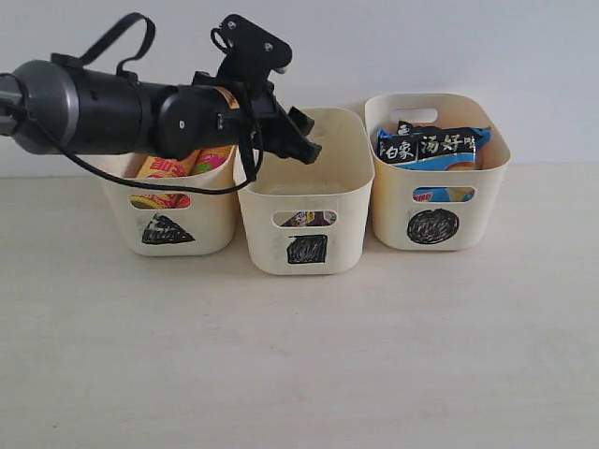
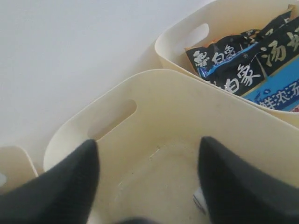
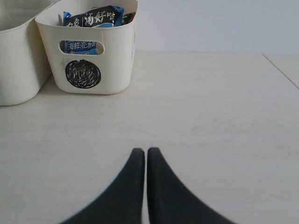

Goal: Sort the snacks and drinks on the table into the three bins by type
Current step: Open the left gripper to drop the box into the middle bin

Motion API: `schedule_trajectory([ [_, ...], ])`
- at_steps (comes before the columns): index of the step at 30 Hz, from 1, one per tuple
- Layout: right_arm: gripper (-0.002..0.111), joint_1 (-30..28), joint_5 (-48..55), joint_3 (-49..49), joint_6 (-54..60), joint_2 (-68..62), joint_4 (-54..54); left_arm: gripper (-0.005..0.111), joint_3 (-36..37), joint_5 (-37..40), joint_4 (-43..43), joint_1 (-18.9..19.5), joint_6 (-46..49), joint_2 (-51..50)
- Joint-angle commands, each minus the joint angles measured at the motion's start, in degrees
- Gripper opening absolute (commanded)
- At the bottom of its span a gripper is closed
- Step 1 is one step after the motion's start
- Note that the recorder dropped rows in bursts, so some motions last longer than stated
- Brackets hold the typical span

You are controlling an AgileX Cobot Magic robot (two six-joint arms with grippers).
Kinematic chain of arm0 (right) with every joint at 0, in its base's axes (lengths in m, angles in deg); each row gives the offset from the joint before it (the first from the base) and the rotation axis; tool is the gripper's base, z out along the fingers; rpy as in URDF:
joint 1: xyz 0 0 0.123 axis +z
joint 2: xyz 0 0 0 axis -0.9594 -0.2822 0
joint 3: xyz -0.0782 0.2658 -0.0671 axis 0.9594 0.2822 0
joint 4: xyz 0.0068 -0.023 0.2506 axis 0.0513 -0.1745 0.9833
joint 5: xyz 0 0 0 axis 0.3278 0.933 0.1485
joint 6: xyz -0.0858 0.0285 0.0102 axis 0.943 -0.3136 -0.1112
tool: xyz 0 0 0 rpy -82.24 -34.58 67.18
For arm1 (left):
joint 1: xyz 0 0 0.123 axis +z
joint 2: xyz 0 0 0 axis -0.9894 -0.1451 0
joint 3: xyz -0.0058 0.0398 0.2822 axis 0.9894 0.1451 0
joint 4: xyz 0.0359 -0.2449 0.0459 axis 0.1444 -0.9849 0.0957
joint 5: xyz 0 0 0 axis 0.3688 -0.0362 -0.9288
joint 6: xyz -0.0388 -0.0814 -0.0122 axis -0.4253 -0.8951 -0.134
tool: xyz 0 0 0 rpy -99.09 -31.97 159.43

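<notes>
Three cream bins stand in a row. The triangle bin (image 1: 168, 220) holds the yellow-orange chip tube (image 1: 167, 168) and the pink one (image 1: 213, 161). Through the handle slot of the square bin (image 1: 304, 245) the dark purple carton (image 1: 304, 219) shows. The circle bin (image 1: 435, 220) (image 3: 93, 51) holds the noodle packets (image 1: 435, 145) (image 2: 252, 60). My left gripper (image 1: 304, 136) (image 2: 148, 141) hangs open over the square bin (image 2: 154, 107), nothing between its fingers; a small white edge (image 2: 200, 200) lies on the bin floor. The right gripper (image 3: 141, 150) is shut and empty, well above the table (image 3: 210, 116).
A plain white wall runs close behind the bins. The left arm's black body (image 1: 103, 108) and its cable reach across above the triangle bin. The table's edge (image 3: 282, 70) shows far off in the right wrist view.
</notes>
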Motion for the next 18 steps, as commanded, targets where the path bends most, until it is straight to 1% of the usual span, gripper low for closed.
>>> schedule_trajectory([
  [1,0.0,-0.15,-0.48,0.25,0.0,0.25,-0.43,0.017,-0.35,8.66,-0.13,-0.14,0.84,4.88],
  [2,0.0,-0.15,-0.48,0.25,0.0,0.25,-0.43,0.009,-0.35,10.16,0.15,-0.14,0.84,5.65],
  [3,0.0,-0.15,-0.48,0.25,0.0,0.25,-0.43,0.005,-0.35,12.03,0.89,-0.14,1.3,6.56],
  [6,0.0,-0.15,-0.48,0.25,0.0,0.25,-0.43,0.005,-0.35,17.66,0.92,-0.14,1.27,8.79],
  [12,0.0,-0.15,-0.48,0.25,0.0,0.25,-0.43,0.004,-0.35,31.53,1.06,-0.14,0.72,12.67],
  [13,0.0,-0.15,-0.48,0.25,0.0,0.25,-0.43,0.004,-0.35,36.56,1.15,-0.14,-1.2,13.92],
  [14,0.0,-0.15,-0.48,0.25,0.0,0.25,-0.43,0.004,-0.35,38.62,1.15,-0.14,-1.69,14.46],
  [15,0.0,-0.15,-0.48,0.25,0.0,0.25,-0.43,0.004,-0.35,44.0,1.85,-0.14,-3.95,15.71],
  [16,0.0,-0.15,-0.48,0.25,0.0,0.25,-0.43,0.004,-0.35,46.01,2.75,-0.14,-5.5,16.19],
  [17,0.0,-0.15,-0.48,0.25,0.0,0.25,-0.43,0.004,-0.35,50.42,5.67,-0.14,-10.23,17.5],
  [18,0.0,-0.15,-0.48,0.25,0.0,0.25,-0.43,0.004,-0.35,52.23,6.93,-0.14,-12.66,18.19],
])
